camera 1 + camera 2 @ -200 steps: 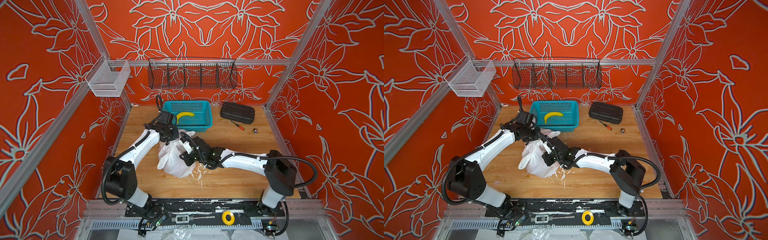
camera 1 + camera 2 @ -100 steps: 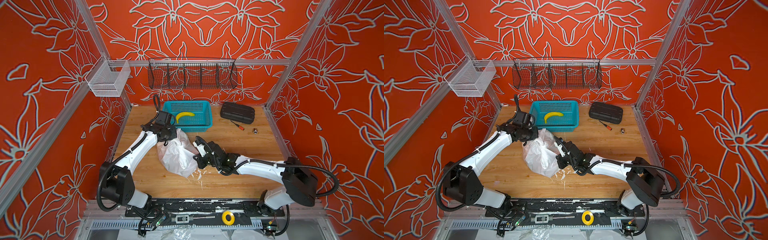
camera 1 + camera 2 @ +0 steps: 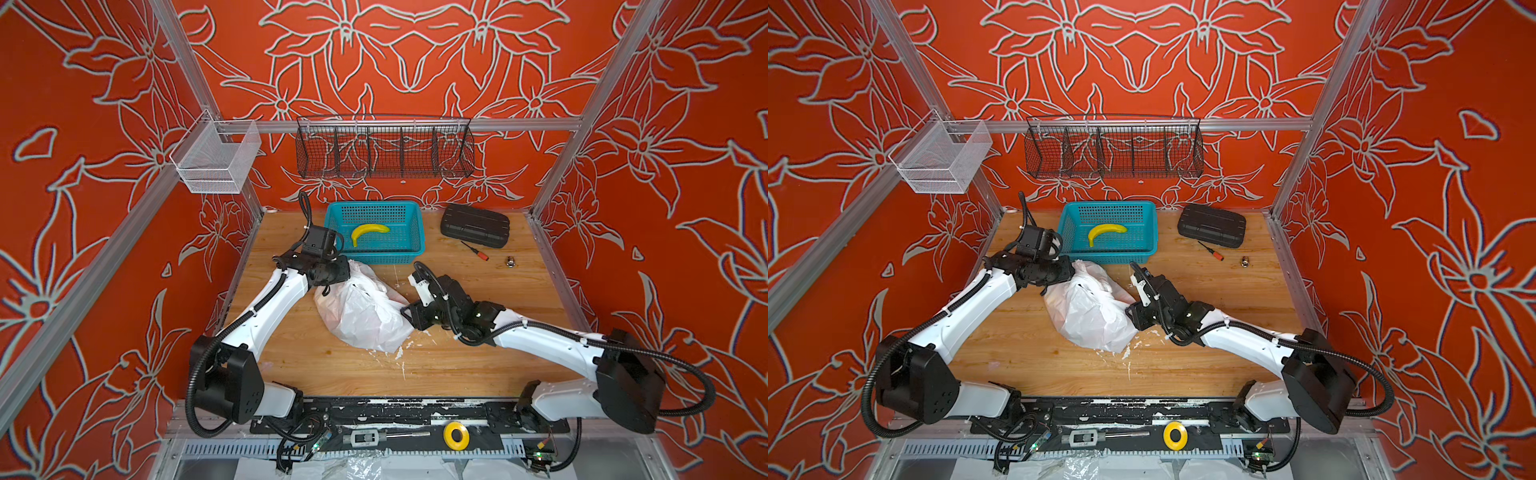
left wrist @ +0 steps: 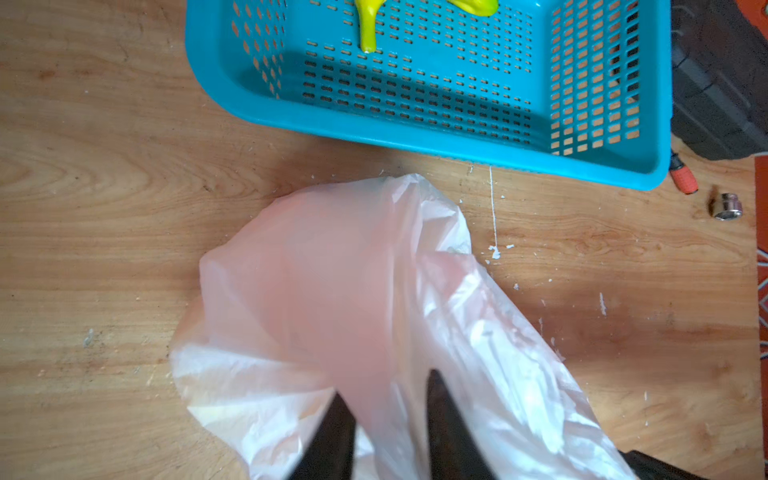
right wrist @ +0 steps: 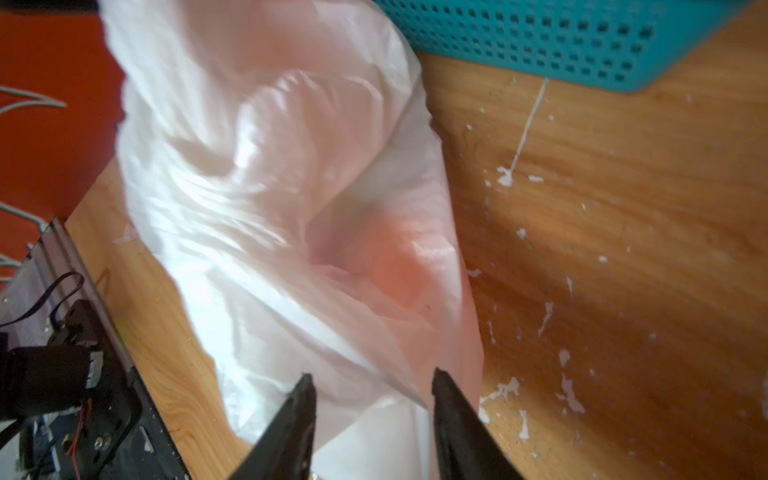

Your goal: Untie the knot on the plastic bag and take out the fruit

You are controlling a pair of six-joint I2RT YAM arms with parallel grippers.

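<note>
Hiding whatever it holds, the plastic bag (image 3: 361,316) lies crumpled on the wooden table (image 3: 316,365) just in front of the teal basket (image 3: 386,257) — no fruit can be made out through the film, only a pink-red blush in both wrist views, and the knot cannot be picked out among the folds. In both top views each arm's fingertips are covered by its own wrist and by the bag. The left gripper (image 4: 384,384) sits at the bag's end nearest the basket, its jaws parted with film held between them. The right gripper (image 5: 374,374) is at the bag's opposite side, jaws likewise apart around a fold of film — both grippers hold the bag. A banana (image 3: 368,230) lies in the basket, cut off at the edge of the left wrist view.
</note>
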